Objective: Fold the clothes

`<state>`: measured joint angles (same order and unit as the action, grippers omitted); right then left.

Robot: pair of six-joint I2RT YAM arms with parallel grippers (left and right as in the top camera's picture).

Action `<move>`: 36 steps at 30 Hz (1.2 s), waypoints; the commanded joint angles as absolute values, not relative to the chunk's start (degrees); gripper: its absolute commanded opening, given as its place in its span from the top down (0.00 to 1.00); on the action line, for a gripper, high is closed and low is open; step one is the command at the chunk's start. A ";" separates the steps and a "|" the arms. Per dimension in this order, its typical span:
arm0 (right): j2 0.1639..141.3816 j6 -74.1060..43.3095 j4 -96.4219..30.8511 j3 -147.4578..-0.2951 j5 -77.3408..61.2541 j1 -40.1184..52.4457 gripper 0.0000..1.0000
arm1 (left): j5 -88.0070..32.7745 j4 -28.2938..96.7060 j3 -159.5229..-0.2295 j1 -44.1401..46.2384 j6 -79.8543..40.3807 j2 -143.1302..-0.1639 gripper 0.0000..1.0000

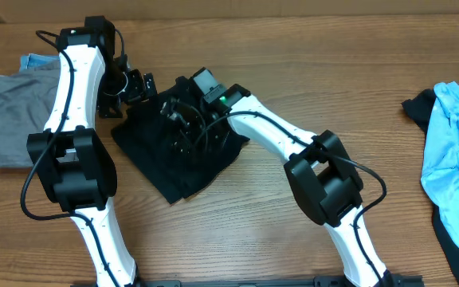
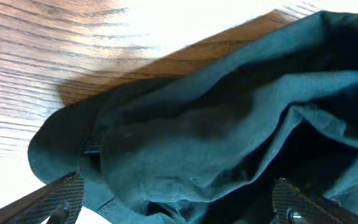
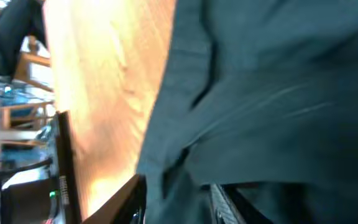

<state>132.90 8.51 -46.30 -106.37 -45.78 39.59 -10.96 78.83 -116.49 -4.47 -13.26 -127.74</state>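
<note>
The black clothes (image 1: 174, 155) lie bunched and partly folded on the wooden table, left of the middle. My left gripper (image 1: 136, 85) hangs at the garment's far left corner. In the left wrist view its fingers (image 2: 179, 208) are spread wide, open, with rumpled fabric (image 2: 191, 130) just below and between them. My right gripper (image 1: 183, 114) is down on the garment's upper middle. In the right wrist view its fingers (image 3: 178, 202) are partly open with a fold of the black fabric (image 3: 272, 93) between them.
A grey folded garment (image 1: 6, 112) lies at the left edge with a bit of light blue cloth (image 1: 32, 60) behind it. A light blue printed shirt (image 1: 453, 151) over dark cloth (image 1: 419, 108) lies at the right edge. Bare wooden table (image 1: 309, 72) lies between.
</note>
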 commanded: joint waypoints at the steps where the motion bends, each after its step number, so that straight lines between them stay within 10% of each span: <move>1: 132.03 12.40 -46.72 -107.00 -49.36 38.87 0.42 | -11.49 78.85 -117.05 -4.45 -12.01 -126.58 0.00; 7: 123.35 8.69 -53.04 -107.00 -28.58 31.40 0.31 | -13.76 77.84 -118.13 -4.32 -9.78 -126.52 0.00; 13: 125.32 2.09 -56.58 -106.85 -20.64 23.92 0.53 | -15.09 77.45 -130.67 4.82 -0.86 -125.29 0.00; 16: 129.38 1.41 -59.68 -106.83 -21.63 24.43 0.66 | -14.85 77.14 -130.23 12.80 1.69 -125.34 0.55; 21: 131.94 1.43 -60.53 -106.83 -23.00 24.43 0.67 | -14.35 77.56 -126.76 17.61 3.99 -125.36 0.93; 36: 131.94 1.41 -60.80 -106.83 -22.98 24.40 0.67 | 5.96 66.35 -104.29 -0.45 -18.52 -125.34 0.87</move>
